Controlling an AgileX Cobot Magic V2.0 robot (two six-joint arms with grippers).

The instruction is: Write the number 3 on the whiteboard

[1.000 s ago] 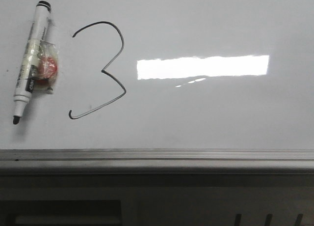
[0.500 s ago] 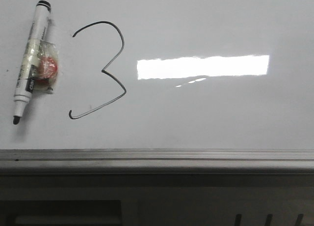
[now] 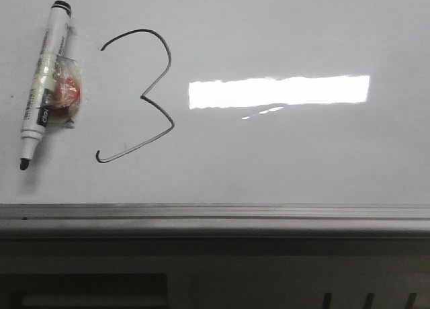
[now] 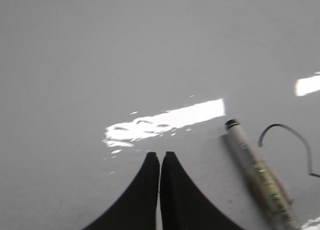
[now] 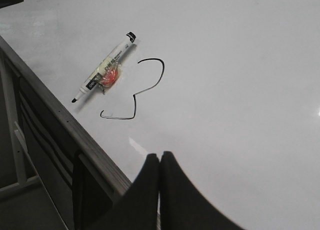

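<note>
We see the number 3 (image 3: pixel 138 96) drawn on the whiteboard (image 3: pixel 289 161), w/ marker pen (image 3: pixel 44 80) lying uncapped just beside it. Left gripper (image 4: pixel 160 155) & right gripper (image 5: pixel 160 156) both clenched, holding nothing, above the board.

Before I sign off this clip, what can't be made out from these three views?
- Marker pen label: print too small in the front view, blurred in the left wrist view.
- Red thing taped to the pen: wrapped in clear film, identity unclear.
- Number 3: in the left wrist view only its top hook shows, cut off by the frame edge.
- Whiteboard: glare washes out one patch; far edges lie outside every view.
- Left claw and right claw: absent from the front view.
</note>
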